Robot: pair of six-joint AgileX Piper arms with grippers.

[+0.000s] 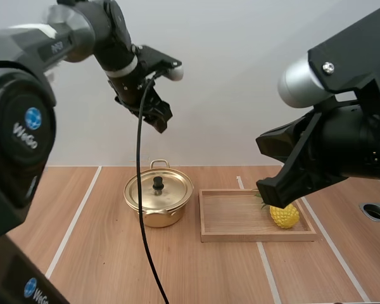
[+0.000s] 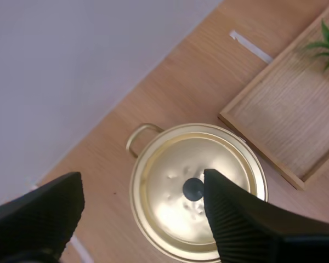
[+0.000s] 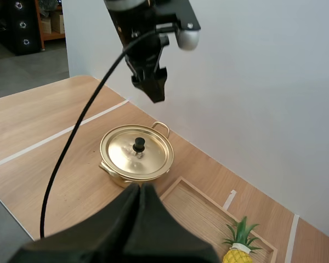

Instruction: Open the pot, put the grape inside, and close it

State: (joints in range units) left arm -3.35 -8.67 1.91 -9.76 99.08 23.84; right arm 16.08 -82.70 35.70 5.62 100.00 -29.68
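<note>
Hovering above pot (image 1: 158, 193), left pincer (image 1: 161, 125) spread wide, empty, right pincer (image 3: 140, 189) closed

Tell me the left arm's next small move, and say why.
Probably raise the left gripper up and away from the black knob. The lid sits shut on the pot, the gripper hangs well above it, and its fingers stand open, with the knob showing between them in the left wrist view, so the arm can likely back off and leave the lid on.
</note>
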